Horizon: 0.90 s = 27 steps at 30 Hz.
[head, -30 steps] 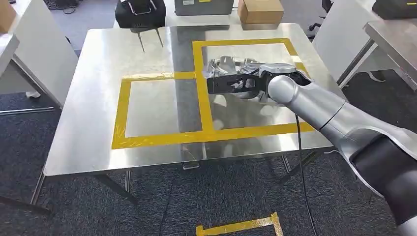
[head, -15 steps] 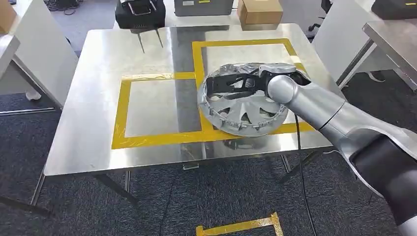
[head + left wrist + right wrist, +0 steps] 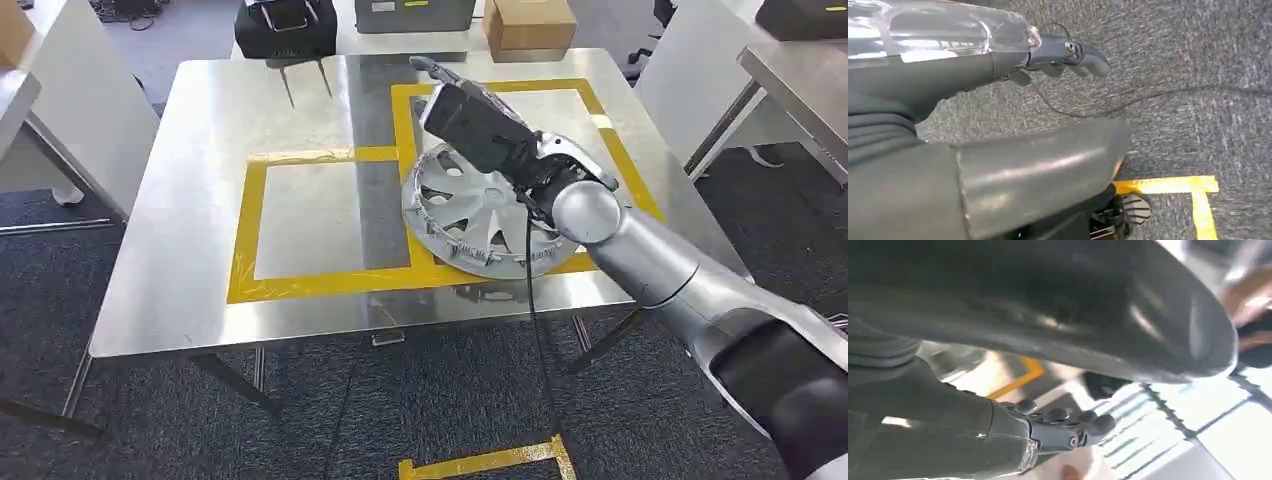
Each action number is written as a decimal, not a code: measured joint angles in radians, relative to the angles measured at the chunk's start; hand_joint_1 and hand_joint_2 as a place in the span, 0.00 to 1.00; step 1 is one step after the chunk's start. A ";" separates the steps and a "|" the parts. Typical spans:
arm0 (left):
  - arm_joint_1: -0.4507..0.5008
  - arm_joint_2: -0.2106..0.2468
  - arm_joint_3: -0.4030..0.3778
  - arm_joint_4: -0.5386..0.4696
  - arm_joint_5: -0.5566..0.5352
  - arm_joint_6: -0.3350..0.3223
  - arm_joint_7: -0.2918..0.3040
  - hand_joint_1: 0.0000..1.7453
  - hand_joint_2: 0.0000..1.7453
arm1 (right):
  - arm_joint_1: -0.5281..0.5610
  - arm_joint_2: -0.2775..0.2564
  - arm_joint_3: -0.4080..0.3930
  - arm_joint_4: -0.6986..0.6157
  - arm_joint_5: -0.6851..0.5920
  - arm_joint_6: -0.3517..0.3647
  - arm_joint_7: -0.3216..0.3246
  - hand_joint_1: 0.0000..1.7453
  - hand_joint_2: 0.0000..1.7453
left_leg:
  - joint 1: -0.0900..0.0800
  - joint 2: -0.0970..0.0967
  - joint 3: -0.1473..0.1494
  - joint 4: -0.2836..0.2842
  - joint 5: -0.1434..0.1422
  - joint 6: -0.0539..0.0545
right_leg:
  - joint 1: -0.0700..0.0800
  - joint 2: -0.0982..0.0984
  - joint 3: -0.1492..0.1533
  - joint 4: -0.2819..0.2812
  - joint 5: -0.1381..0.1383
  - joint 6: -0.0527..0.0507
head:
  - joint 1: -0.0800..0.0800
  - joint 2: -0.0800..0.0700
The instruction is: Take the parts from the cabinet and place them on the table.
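A silver wheel cover (image 3: pixel 487 215) lies flat on the steel table (image 3: pixel 200 200), inside the right yellow taped square (image 3: pixel 402 120) and over its near edge. My right hand (image 3: pixel 470 118) hovers above the cover's far rim, lifted off it, fingers stretched out and apart with nothing in them. In the right wrist view the dark fingers (image 3: pixel 1063 422) are spread under the thick thumb (image 3: pixel 1048 305). My left hand (image 3: pixel 1058 50) hangs over the grey carpet, its fingers extended and holding nothing.
A smaller yellow taped square (image 3: pixel 310 220) lies left of the cover. Past the table's far edge stand a black case (image 3: pixel 285 25), a grey box (image 3: pixel 415 12) and a cardboard box (image 3: pixel 530 22). White tables flank both sides. Yellow tape (image 3: pixel 490 460) marks the carpet.
My right hand brought the wheel cover down onto the table, let go of it, and has swung up and away with fingers opened.
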State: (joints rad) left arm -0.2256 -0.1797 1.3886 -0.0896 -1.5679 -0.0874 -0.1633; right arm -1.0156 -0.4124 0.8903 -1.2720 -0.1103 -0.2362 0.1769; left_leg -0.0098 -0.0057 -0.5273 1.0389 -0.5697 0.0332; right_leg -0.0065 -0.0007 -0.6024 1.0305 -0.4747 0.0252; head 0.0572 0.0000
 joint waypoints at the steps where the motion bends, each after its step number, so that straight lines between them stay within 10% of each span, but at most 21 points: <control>1: 0.000 0.002 0.000 0.000 0.000 0.001 -0.002 0.00 0.00 | 0.033 0.001 -0.023 -0.044 -0.006 -0.013 -0.016 0.00 0.00 | 0.000 0.000 0.000 0.000 0.000 0.000 | 0.000 0.000 0.000 0.000 0.000 0.000 | 0.000 0.000; 10: 0.000 0.011 0.001 0.000 0.000 0.002 -0.006 0.00 0.00 | 0.136 0.002 -0.159 -0.263 -0.041 -0.019 -0.054 0.00 0.00 | -0.001 0.000 0.002 0.000 0.000 0.000 | -0.001 0.001 0.002 -0.001 0.000 0.000 | 0.001 0.000; 16: 0.008 0.016 0.001 0.000 0.010 0.020 -0.032 0.00 0.00 | 0.303 0.016 -0.231 -0.403 -0.171 -0.056 -0.258 0.00 0.00 | 0.000 -0.003 0.004 0.000 0.000 0.000 | 0.000 -0.001 0.004 -0.001 0.000 0.000 | 0.000 0.000; 21: 0.038 0.027 0.008 0.000 0.052 0.048 -0.084 0.00 0.00 | 0.700 0.067 -0.291 -0.566 -0.250 -0.039 -0.542 0.00 0.00 | 0.006 -0.017 0.008 -0.002 -0.004 -0.005 | 0.007 -0.013 0.014 -0.005 -0.008 -0.004 | 0.002 0.000; 27: 0.053 0.039 0.035 0.000 0.069 0.058 -0.079 0.00 0.00 | 0.966 0.087 -0.329 -0.550 -0.398 -0.015 -0.622 0.00 0.00 | 0.007 -0.009 0.007 -0.002 -0.006 -0.006 | 0.007 -0.011 0.014 -0.006 -0.010 -0.006 | 0.003 0.000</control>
State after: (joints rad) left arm -0.1725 -0.1411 1.4241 -0.0896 -1.4992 -0.0298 -0.2419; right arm -0.0496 -0.3250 0.5608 -1.8215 -0.5085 -0.2510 -0.4448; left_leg -0.0029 -0.0151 -0.5198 1.0371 -0.5753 0.0271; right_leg 0.0005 -0.0116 -0.5880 1.0246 -0.4847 0.0195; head 0.0607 0.0000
